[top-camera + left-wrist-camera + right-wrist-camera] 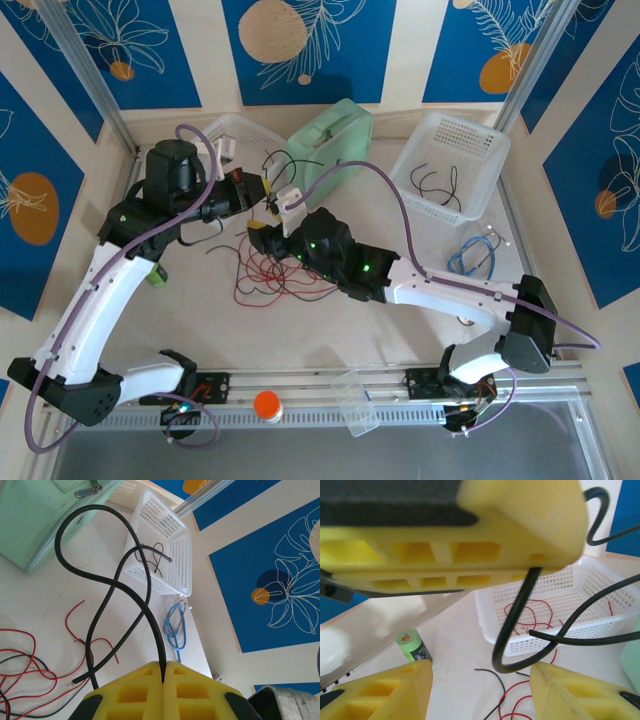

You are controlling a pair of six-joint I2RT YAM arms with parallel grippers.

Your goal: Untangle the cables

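A tangle of thin red and black cables lies on the table in front of both grippers. My left gripper is shut on a black cable, which loops up and back down toward the table. Seen from the right wrist, that cable's loop hangs from the left gripper's yellow fingers just above the gap of my right gripper. The right gripper is open, its fingers apart on either side and the loop nearer the right one. From above, the left gripper and right gripper almost meet.
A white basket at the back left holds red cables, and another at the back right holds black ones. A green case lies between them. A blue stethoscope lies right, a green roll left.
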